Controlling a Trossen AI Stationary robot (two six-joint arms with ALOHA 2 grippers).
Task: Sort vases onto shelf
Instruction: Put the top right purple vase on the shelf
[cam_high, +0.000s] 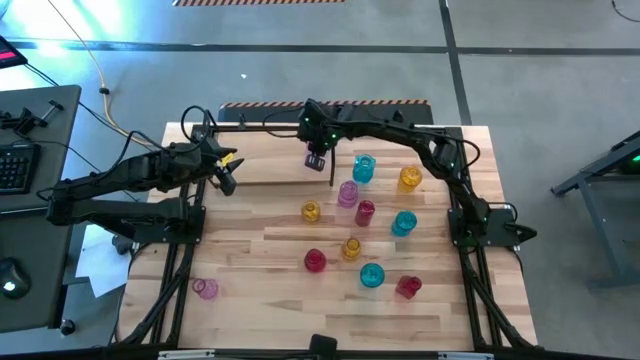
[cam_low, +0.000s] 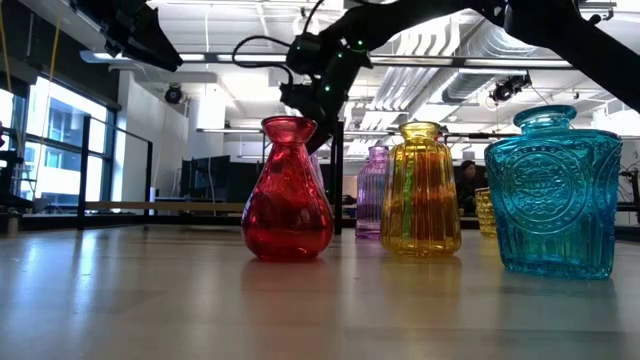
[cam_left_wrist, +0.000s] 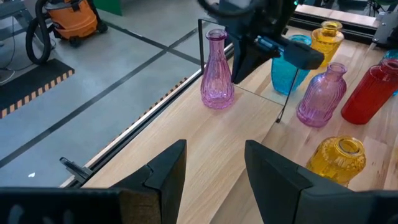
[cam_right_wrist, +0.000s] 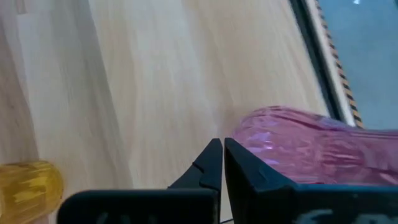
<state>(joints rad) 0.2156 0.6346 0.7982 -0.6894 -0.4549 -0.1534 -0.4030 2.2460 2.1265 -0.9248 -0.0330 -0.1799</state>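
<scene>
On the shelf (cam_high: 270, 168), right claw (cam_right_wrist: 221, 163) w/ tips together beside pink vase (cam_left_wrist: 217, 71), apparently placed. Left claw (cam_left_wrist: 214, 171), fingers apart, holds nothing. Next: fetch another vase.

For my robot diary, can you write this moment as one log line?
left tool: open, by shelf | right tool: shut, empty, beside pink vase | pink vase: upright on shelf

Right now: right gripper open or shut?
Shut. The right gripper's fingertips meet in its wrist view, beside the pink vase, not around it.
</scene>
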